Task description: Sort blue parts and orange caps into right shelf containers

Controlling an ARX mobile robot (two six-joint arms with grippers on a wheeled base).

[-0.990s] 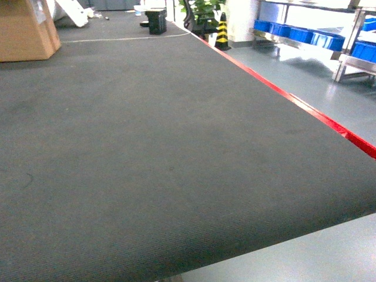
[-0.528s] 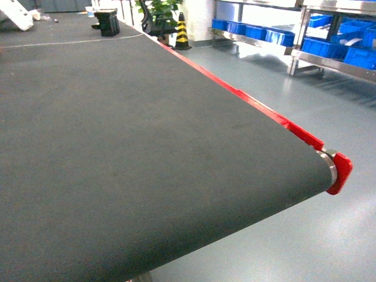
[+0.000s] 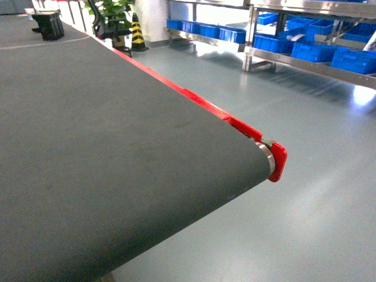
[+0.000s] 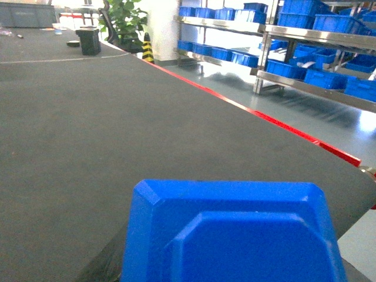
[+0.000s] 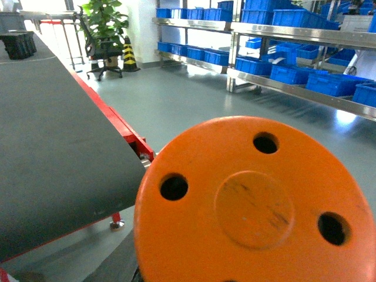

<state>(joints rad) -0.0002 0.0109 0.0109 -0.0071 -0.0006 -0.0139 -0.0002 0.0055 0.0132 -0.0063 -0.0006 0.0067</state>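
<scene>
A blue part [image 4: 235, 235] with bevelled corners fills the bottom of the left wrist view, held close to the camera above the dark belt [image 4: 88, 117]. My left gripper is shut on it, and its fingers are hidden behind it. An orange cap [image 5: 252, 205], a round disc face with small holes, fills the lower right wrist view, hanging over the floor past the belt's end. My right gripper is shut on it, fingers hidden. The right shelf containers [image 3: 311, 51], bright-blue crates, sit in rows on steel racks [image 5: 329, 82] across the aisle. Neither arm shows in the head view.
The conveyor belt [image 3: 117, 147] has a red side rail [image 3: 200, 106] and a red end cap [image 3: 277, 161] by its roller. Grey floor [image 3: 305, 176] lies between the belt and the racks. A striped cone [image 3: 137, 32], a plant [image 3: 111, 12] and a black box [image 3: 48, 24] stand far back.
The head view has swung to the right. The belt's end roller and red cap slid leftward in view, and the racks of blue crates now fill the upper right.
</scene>
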